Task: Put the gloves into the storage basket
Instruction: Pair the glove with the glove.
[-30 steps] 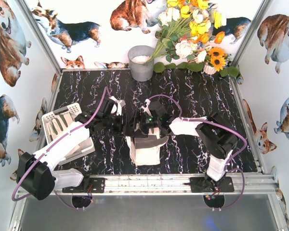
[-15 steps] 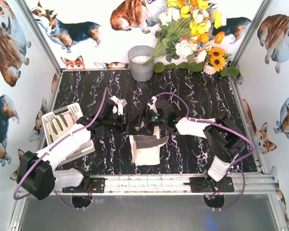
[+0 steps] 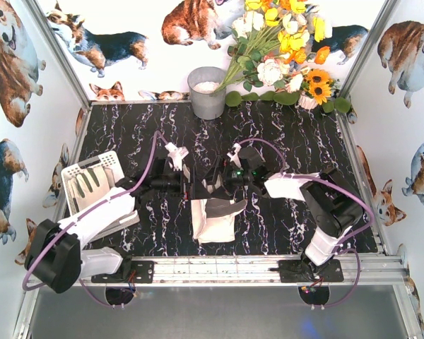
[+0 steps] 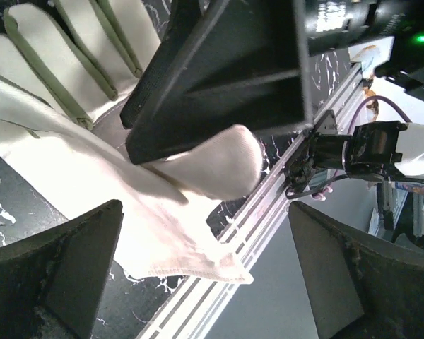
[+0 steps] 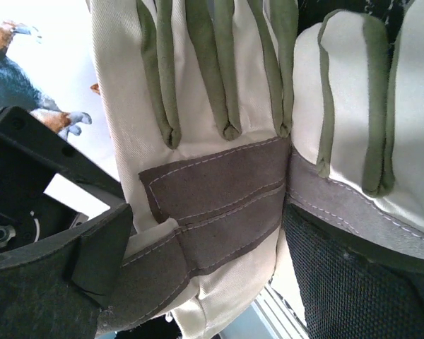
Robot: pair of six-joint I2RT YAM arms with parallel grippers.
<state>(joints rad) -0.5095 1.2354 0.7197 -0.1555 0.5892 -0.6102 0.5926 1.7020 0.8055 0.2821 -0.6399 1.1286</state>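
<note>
Seemingly between grasps: left gripper (image 3: 186,182) and right gripper (image 3: 216,185) both spread wide, holding nothing. Gloves (image 3: 215,220) heaped on counter (image 3: 290,141) just beneath. Storage basket (image 3: 102,157) well off left gripper's left. Next likely: pinch one glove, carry across.

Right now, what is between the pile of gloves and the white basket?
In the top view, the left arm reaches across that stretch above bare black marbled tabletop. Nothing else lies between the gloves and the storage basket.
</note>
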